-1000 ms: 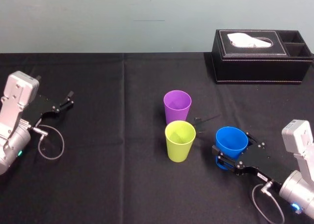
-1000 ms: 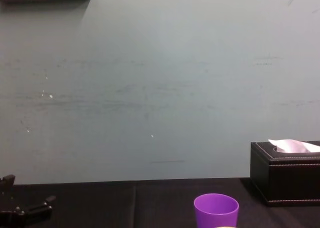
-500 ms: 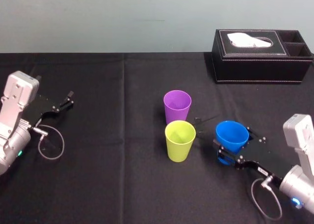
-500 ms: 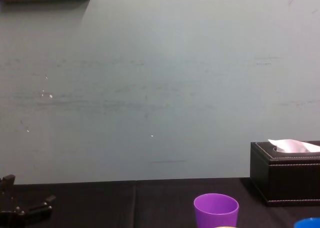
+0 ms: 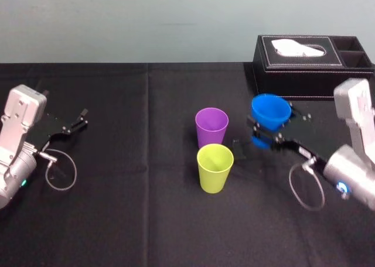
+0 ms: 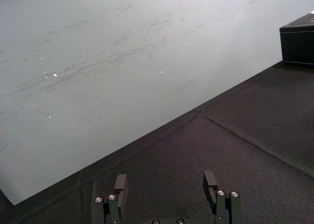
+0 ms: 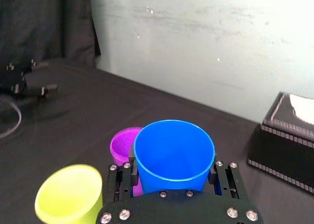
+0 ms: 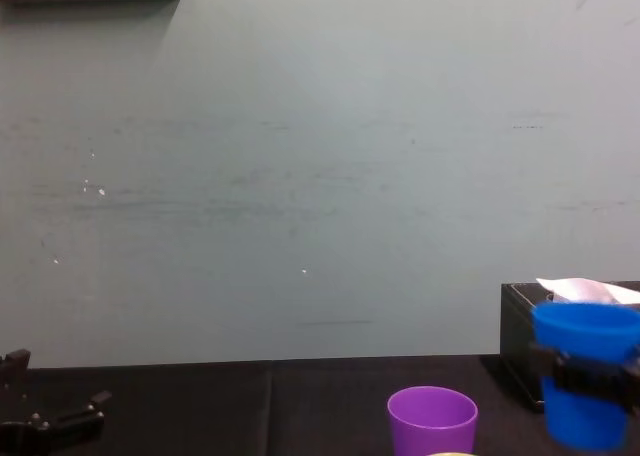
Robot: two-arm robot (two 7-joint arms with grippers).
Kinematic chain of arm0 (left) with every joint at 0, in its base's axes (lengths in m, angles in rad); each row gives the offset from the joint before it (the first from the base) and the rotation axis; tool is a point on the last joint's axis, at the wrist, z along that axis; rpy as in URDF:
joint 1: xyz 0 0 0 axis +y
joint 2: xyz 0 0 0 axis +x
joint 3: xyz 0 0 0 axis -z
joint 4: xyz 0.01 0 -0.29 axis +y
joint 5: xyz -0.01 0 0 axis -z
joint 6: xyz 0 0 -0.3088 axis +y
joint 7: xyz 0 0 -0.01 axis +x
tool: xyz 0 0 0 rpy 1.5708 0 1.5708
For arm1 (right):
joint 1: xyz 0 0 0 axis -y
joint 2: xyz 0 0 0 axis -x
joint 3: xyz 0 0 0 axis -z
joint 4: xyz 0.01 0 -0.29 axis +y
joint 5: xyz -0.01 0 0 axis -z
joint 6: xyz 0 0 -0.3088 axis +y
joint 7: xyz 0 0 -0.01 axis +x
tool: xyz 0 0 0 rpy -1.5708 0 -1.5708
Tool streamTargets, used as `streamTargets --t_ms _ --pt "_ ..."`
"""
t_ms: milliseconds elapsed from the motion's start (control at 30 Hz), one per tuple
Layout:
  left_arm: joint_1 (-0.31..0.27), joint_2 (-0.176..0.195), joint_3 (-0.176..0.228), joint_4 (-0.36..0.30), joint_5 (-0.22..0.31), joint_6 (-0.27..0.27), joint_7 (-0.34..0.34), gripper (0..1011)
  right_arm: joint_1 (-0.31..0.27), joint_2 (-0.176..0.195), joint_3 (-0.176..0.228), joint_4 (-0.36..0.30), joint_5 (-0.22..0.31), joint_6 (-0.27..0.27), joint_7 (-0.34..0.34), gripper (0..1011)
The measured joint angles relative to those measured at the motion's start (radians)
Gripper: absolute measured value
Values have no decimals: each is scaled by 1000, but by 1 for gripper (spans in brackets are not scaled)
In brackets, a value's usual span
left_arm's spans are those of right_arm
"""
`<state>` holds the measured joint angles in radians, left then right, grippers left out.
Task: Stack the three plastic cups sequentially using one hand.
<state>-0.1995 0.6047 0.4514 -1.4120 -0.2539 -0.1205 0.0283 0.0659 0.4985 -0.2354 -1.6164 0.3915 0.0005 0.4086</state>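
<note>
Three cups, all mouth-up, axes vertical: the blue cup (image 5: 270, 110) is clamped in the right gripper (image 5: 265, 139), aloft right of the purple cup (image 5: 211, 126); the yellow-green cup (image 5: 215, 167) stands just nearer. The left gripper (image 5: 75, 124) sits far left, fingers apart.

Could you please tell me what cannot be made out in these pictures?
- Right wrist view: the blue cup's base is hidden behind the right gripper holding it; the purple cup is mostly behind the blue cup.
- Chest view: the bottom edge cuts off the purple cup's lower part, nearly all of the yellow-green cup, and the parked left gripper's body.
</note>
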Motion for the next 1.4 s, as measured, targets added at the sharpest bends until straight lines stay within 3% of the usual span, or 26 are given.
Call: streamTargets --t_ms 300,633,933,1400 --pt "0 0 0 0 0 0 0 1011 157 -49 -51 65 10 62 21 747" --pt "0 0 0 0 0 0 0 1011 281 -111 -134 185 7 74 54 746" --pt "0 0 0 0 0 0 0 1012 316 -142 -176 252 4 61 68 747" --pt "0 0 0 0 0 0 0 1011 312 -138 -191 269 14 46 77 747"
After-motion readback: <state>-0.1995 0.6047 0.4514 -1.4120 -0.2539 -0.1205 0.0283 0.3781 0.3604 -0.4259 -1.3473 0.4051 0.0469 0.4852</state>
